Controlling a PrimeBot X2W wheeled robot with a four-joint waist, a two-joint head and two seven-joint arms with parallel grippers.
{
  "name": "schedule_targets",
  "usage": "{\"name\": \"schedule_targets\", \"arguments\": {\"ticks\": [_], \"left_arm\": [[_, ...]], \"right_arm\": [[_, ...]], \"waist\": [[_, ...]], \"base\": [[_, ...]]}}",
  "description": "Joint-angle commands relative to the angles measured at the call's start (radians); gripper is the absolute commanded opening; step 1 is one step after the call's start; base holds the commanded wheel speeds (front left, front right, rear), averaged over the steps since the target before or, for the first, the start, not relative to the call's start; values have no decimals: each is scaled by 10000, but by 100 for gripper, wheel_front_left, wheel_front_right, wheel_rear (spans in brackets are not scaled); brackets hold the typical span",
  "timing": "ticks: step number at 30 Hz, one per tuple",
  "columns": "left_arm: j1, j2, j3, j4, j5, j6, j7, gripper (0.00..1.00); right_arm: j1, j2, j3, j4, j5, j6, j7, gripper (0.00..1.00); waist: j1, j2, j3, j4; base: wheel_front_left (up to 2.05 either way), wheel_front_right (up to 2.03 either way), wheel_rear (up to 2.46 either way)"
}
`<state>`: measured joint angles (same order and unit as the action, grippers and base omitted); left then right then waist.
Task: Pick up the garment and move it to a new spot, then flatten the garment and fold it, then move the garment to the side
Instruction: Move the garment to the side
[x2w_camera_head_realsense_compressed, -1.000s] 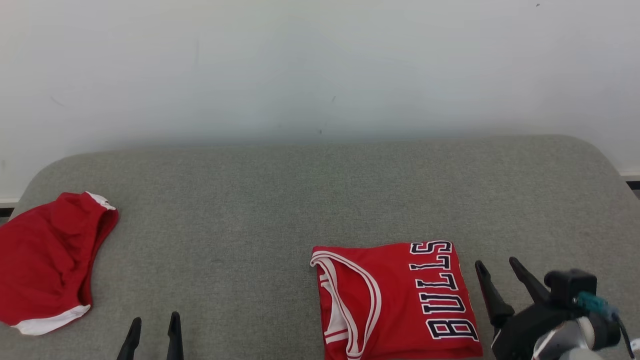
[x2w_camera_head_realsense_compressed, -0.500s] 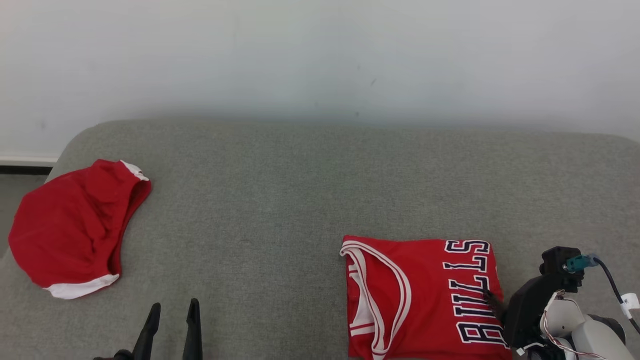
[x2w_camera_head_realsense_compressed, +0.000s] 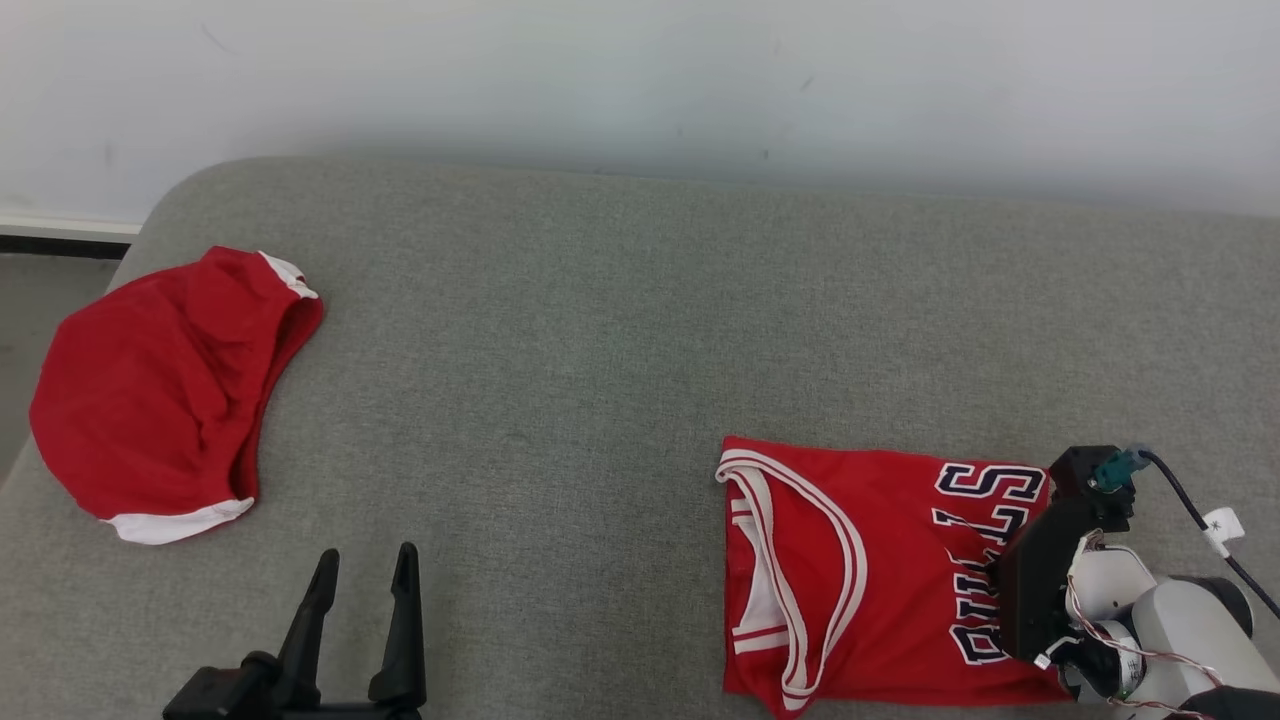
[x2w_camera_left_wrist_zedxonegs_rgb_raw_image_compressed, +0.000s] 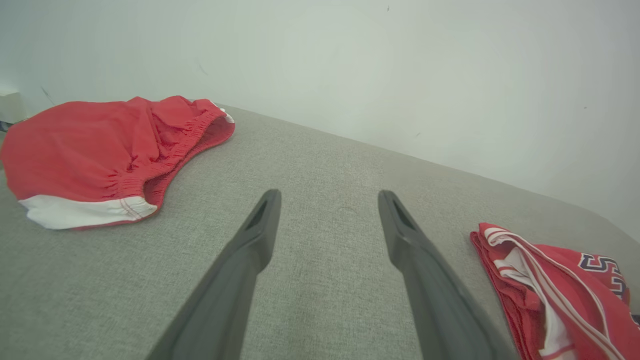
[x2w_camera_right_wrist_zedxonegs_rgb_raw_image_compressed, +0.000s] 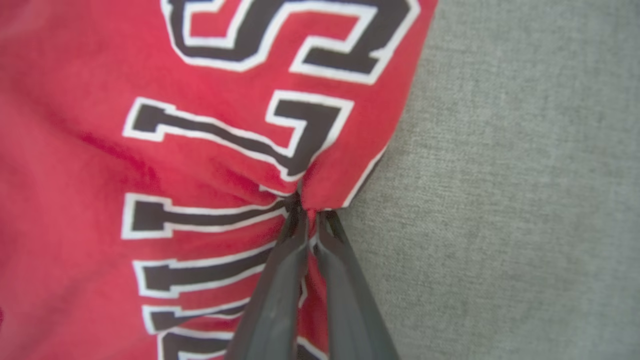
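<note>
Right gripper: moved from beside the jersey onto its right edge; jaws now pinched on the cloth, puckering it. Jersey: red, folded, white-trimmed neck, dark lettering; near right of grey cushion. Left gripper: jaws spread, empty, near left.

Wide-spread left gripper, tightly pinched right gripper

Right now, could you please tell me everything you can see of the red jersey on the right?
The red jersey is soft fabric with white-striped trim at its openings and dark, white-outlined letters. It lies folded into a rough rectangle on the grey padded surface, at the robot's near right. The right gripper is shut on its lettered edge, puckering the cloth.
</note>
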<state>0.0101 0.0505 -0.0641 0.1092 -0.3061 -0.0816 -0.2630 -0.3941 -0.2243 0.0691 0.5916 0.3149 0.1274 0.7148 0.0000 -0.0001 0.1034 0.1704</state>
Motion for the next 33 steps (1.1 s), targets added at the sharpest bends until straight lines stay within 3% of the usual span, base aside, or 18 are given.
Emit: {"name": "schedule_targets", "arguments": {"ticks": [1,10,15,25,33], "left_arm": [[-202,-3,-30,-140,-50,50,-17,100],[-643,2,38,-564,35,82,-17,100],[-845,2,31,-922,242,81,-13,100],[-1628,8,37,-1463,876,-233,-11,100],[-2478,13,-314,-1845,1199,-413,-13,100]], "right_arm": [[-25,-54,448,-24,-24,58,119,0],[-1598,-1624,2068,-948,-152,22,-249,0],[-2261,-2250,2404,-860,-186,22,-713,0],[-3676,-3236,1992,-73,-383,22,-2031,0],[-4508,-3774,1244,525,-780,22,-3280,0]], "waist": [[0,1,249,-144],[0,1,1029,-1354],[0,1,1383,-1987],[0,1,2559,-3381],[0,1,3604,-3847]], "base": [[0,0,0],[0,0,0],[0,0,0],[0,0,0],[0,0,0]]}}
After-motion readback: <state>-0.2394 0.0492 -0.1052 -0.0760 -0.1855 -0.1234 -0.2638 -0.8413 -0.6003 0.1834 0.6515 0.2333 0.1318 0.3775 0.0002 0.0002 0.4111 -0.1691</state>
